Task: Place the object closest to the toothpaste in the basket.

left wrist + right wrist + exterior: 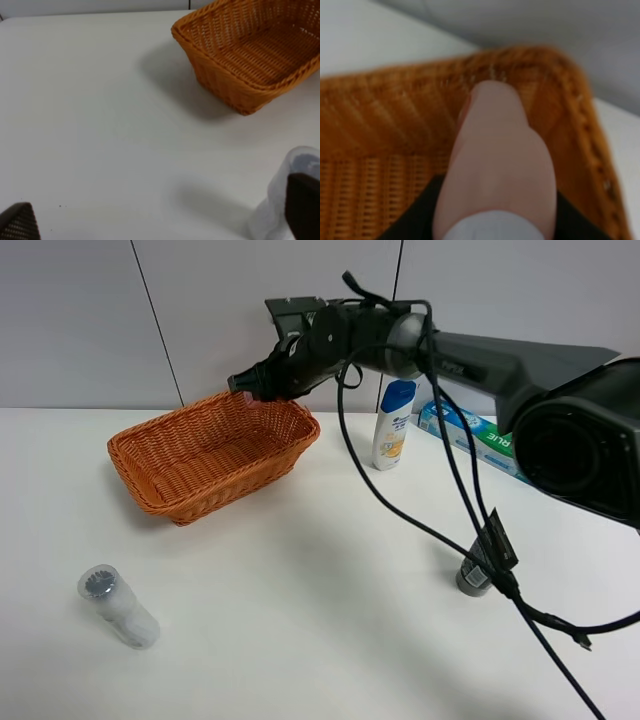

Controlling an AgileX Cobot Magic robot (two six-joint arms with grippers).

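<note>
My right gripper (262, 383) reaches across to the far right corner of the orange wicker basket (160, 495) and hangs over its rim. In the right wrist view the gripper (495, 222) is shut on a pale pink rounded bottle (495, 160) with a white band, held above the basket's inside (380, 130). The bottle is barely visible in the exterior high view. The green and white toothpaste box (470, 432) lies at the back right. My left gripper (160, 220) is open and empty, high over the table, and does not show in the exterior high view.
A white and blue shampoo bottle (393, 425) stands beside the toothpaste. A clear plastic bottle (118, 606) lies at the front left, next to my left fingertip (302, 210). A small grey cylinder (473, 577) stands at the right, behind hanging cables. The basket also shows in the left wrist view (225, 85).
</note>
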